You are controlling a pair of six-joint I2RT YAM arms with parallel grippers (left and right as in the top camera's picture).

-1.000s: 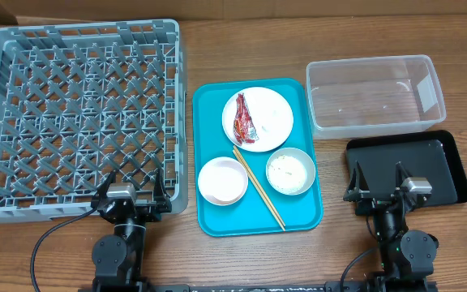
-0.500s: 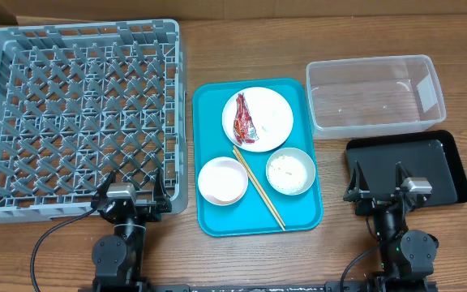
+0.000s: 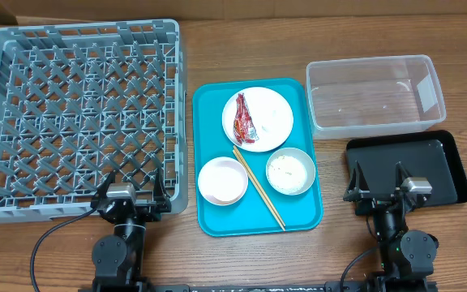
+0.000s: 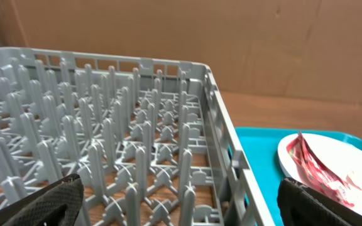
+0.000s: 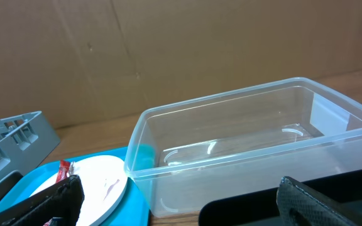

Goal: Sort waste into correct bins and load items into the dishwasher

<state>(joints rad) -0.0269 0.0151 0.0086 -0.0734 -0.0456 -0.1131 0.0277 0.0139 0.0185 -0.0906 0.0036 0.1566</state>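
Note:
The grey dish rack (image 3: pixel 79 113) stands at the left and is empty. On the teal tray (image 3: pixel 298 212) are a white plate (image 3: pixel 272 112) with the red-and-white wrapper (image 3: pixel 245 122), a pale pink bowl (image 3: pixel 222 180), a grey-green bowl (image 3: pixel 307 162) holding rice grains (image 3: pixel 287 170), and chopsticks (image 3: pixel 258 186) lying between the bowls. The clear tub (image 3: pixel 374 93) and black tray (image 3: pixel 436 158) sit at the right, both empty. My left gripper (image 3: pixel 134 183) is open by the rack's near edge. My right gripper (image 3: pixel 377 178) is open over the black tray's near left part. The tissue and cup are out of view.
The left wrist view shows the rack (image 4: pixel 137 125), the teal tray's edge (image 4: pixel 263 157) and the wrapper (image 4: pixel 316 166) on the plate (image 4: pixel 351 150). The right wrist view shows the tub (image 5: pixel 250 144), plate (image 5: pixel 99 182) and black tray (image 5: pixel 244 210). Cardboard stands behind the table.

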